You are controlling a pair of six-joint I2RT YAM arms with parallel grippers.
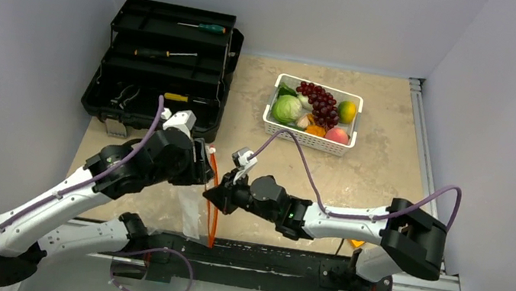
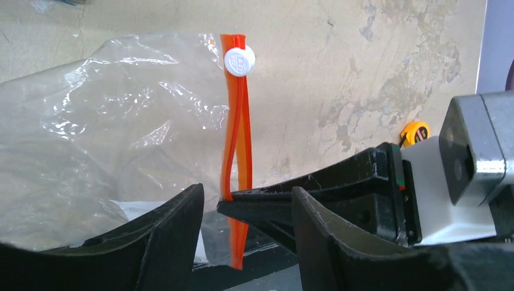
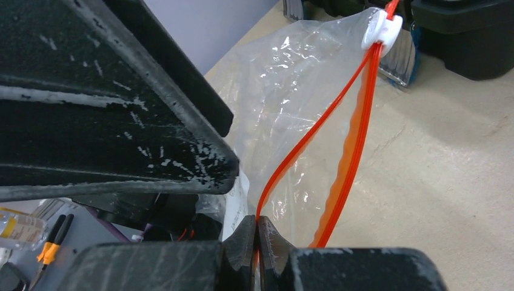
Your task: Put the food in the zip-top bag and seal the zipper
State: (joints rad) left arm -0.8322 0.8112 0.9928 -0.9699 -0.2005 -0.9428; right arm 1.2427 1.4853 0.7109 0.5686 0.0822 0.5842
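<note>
Right arm [image 1: 352, 220]: elbow folded at the far right, forearm stretched left toward centre.
Right gripper [image 1: 214, 199]: fingertips [image 3: 242, 239] pressed together, pinching one strand of the zipper [image 3: 347, 157].
Left arm [image 1: 69, 198]: reaches forward from the near-left base, wrist turned toward centre.
Left gripper [image 1: 207, 167]: jaws apart, fingers [image 2: 163, 242] on either side of the right gripper's tip.

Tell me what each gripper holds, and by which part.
The right gripper pinches the zip-top bag by one lip of its zipper, away from the slider. The left gripper holds nothing; its open jaws straddle the strip.
</note>
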